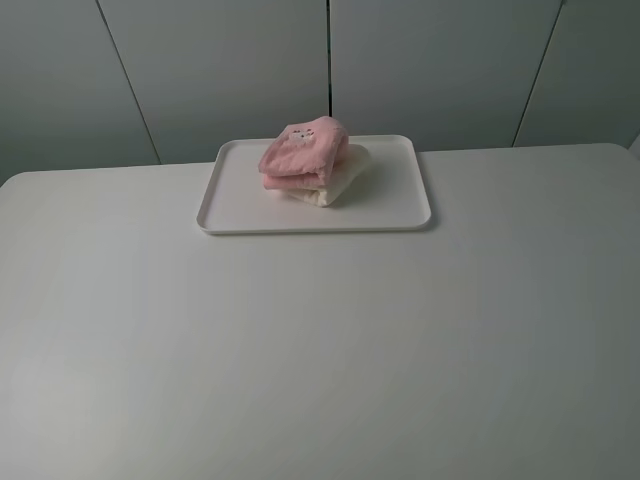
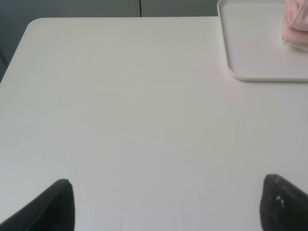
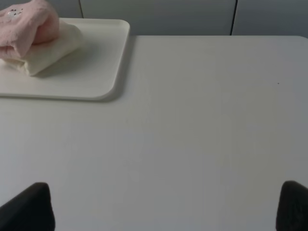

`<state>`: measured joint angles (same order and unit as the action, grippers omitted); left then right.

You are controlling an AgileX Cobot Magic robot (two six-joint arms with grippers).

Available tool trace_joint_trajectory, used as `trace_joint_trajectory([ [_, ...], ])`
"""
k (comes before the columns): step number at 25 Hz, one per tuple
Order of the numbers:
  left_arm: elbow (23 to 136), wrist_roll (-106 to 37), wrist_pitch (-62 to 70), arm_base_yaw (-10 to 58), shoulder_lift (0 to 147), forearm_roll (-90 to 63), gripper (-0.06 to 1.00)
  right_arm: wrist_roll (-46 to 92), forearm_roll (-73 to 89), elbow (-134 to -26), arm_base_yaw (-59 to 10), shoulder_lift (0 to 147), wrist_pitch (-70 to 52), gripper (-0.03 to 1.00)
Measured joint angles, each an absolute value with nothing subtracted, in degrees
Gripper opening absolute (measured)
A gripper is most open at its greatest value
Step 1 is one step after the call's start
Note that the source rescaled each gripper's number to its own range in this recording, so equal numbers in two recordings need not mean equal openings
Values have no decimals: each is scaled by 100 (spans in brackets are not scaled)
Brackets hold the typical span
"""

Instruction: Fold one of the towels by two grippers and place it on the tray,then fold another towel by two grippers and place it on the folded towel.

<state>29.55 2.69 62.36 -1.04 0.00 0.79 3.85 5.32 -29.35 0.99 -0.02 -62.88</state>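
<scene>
A folded pink towel (image 1: 303, 152) lies on top of a folded cream towel (image 1: 340, 180) on the white tray (image 1: 230, 205) at the back middle of the table. Neither arm shows in the exterior view. In the left wrist view my left gripper (image 2: 166, 204) is open and empty over bare table, with the tray (image 2: 250, 53) and an edge of the pink towel (image 2: 294, 24) far off. In the right wrist view my right gripper (image 3: 163, 207) is open and empty, with the tray (image 3: 91, 67), pink towel (image 3: 26, 24) and cream towel (image 3: 50, 50) far off.
The white table (image 1: 320, 350) stretches wide in front of the tray. Grey wall panels (image 1: 220, 70) stand behind the table's back edge.
</scene>
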Motion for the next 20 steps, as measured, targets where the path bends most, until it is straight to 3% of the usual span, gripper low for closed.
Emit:
trace_joint_trajectory([
  [20,2955,269,6236,-104,0,79,99,385,532,-2935,99,-2,-6288,100],
])
